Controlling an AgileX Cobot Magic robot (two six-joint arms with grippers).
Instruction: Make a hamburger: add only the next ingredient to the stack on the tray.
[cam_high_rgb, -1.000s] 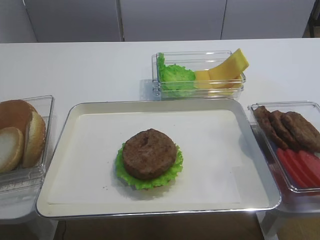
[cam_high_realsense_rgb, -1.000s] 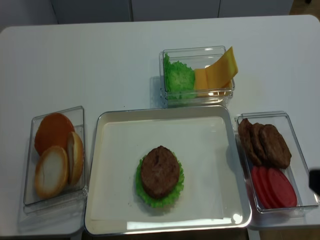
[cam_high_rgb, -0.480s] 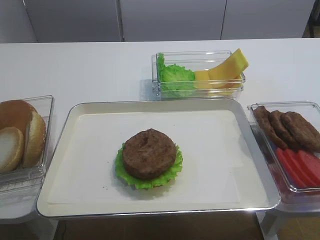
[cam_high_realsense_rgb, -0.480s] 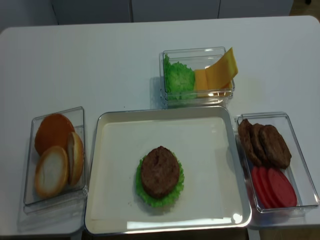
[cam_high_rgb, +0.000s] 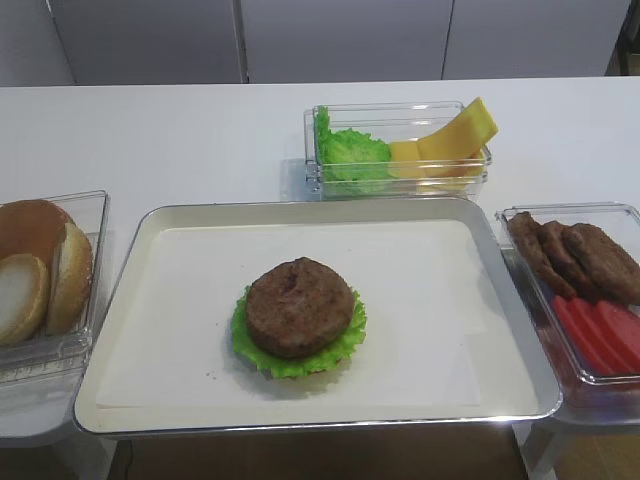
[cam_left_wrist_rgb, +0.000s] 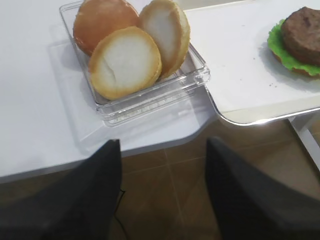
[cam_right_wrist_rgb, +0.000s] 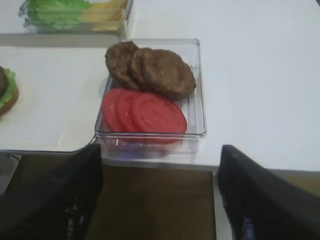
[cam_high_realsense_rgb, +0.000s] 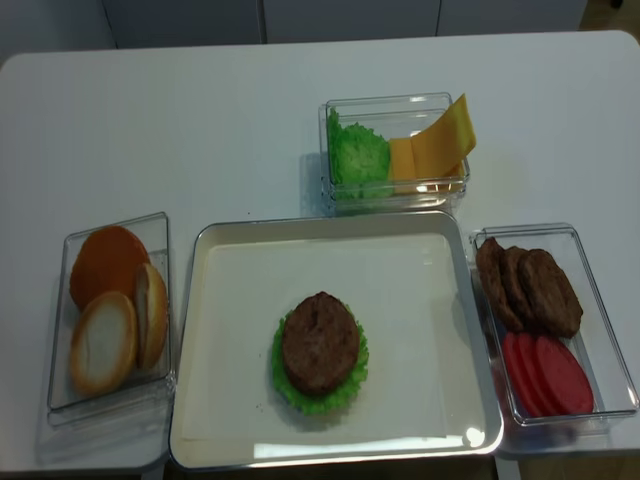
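1. Hovering off the table's near edge: right gripper (cam_right_wrist_rgb: 160, 200), jaws wide, empty, facing the box of patties and tomato slices (cam_right_wrist_rgb: 145, 112).
2. Left gripper (cam_left_wrist_rgb: 162, 192) likewise parted, empty, near the bun box (cam_left_wrist_rgb: 150, 97).
3. Meat patty (cam_high_rgb: 299, 307) tops the stack (cam_high_rgb: 298, 345) mid tray (cam_high_rgb: 300, 425).

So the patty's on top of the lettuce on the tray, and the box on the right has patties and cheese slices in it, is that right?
Not quite. The patty does sit on the lettuce on the tray, but the box on the right holds patties and red tomato slices, not cheese. The right wrist view shows this plainly. The cheese is in the far box.
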